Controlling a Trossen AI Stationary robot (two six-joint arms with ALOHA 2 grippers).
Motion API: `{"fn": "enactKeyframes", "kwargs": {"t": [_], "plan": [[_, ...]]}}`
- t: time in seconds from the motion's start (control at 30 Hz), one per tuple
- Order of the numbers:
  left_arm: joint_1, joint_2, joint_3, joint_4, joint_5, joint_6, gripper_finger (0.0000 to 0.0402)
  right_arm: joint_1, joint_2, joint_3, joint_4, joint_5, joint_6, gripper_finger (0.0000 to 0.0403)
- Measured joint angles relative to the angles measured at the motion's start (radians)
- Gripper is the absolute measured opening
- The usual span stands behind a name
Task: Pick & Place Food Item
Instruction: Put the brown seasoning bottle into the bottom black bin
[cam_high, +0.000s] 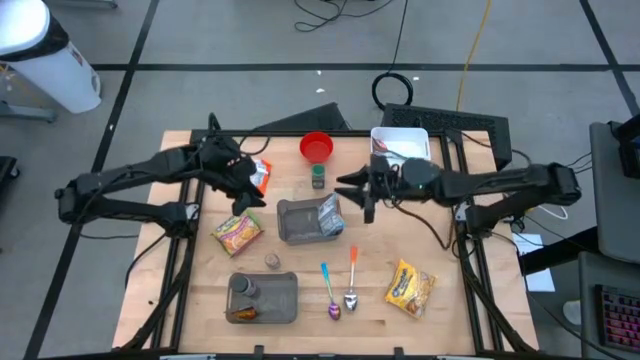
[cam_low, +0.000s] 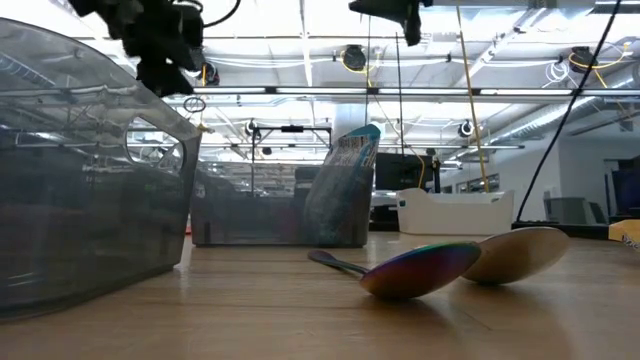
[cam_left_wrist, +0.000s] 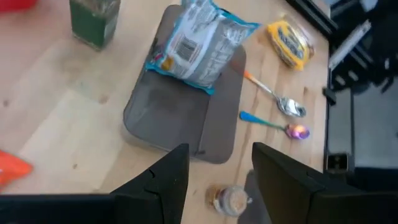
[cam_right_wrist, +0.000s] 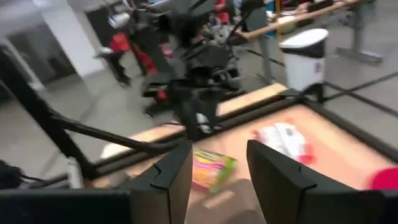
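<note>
Two open grippers hover empty above the table. Between the left gripper (cam_high: 244, 198) and right gripper (cam_high: 356, 192), well below both, the blue snack bag (cam_high: 329, 213) leans in the grey tray (cam_high: 293, 222).

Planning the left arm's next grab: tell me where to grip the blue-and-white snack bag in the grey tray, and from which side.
Grip the blue-and-white snack bag by its upper crimped edge, coming down from above. It stands propped at the far end of the grey tray, so that edge is probably free. The left gripper, open, hovers nearby.

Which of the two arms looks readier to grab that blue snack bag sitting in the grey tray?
Probably the right. Its open right gripper hangs well above the blue snack bag in the grey tray. The open left gripper hovers farther off.
</note>
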Motion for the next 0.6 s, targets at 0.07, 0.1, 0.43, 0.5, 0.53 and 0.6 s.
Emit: {"fn": "enactKeyframes", "kwargs": {"t": [0.07, 0.1, 0.43, 0.5, 0.53, 0.6], "plan": [[-0.023, -0.013, -0.044, 0.053, -0.017, -0.060, 0.0182, -0.031, -0.029, 0.011, -0.059, -0.001, -0.025, 0.0148], [-0.037, -0.015, -0.061, 0.065, -0.018, -0.081, 0.0182, -0.049, -0.041, 0.011, -0.063, 0.000, -0.038, 0.0148], [-0.307, -0.002, -0.088, 0.005, -0.024, -0.242, 0.0182, -0.221, -0.076, -0.008, -0.118, -0.110, -0.063, 0.0150], [-0.387, -0.003, -0.088, 0.006, -0.061, -0.292, 0.0182, -0.246, -0.062, -0.009, -0.124, -0.139, -0.054, 0.0150], [-0.429, -0.002, -0.088, 0.005, -0.083, -0.313, 0.0182, -0.255, -0.055, -0.009, -0.127, -0.152, -0.050, 0.0149], [-0.514, -0.001, -0.088, 0.006, -0.136, -0.355, 0.0182, -0.267, -0.039, -0.009, -0.124, -0.155, -0.047, 0.0147]]}}
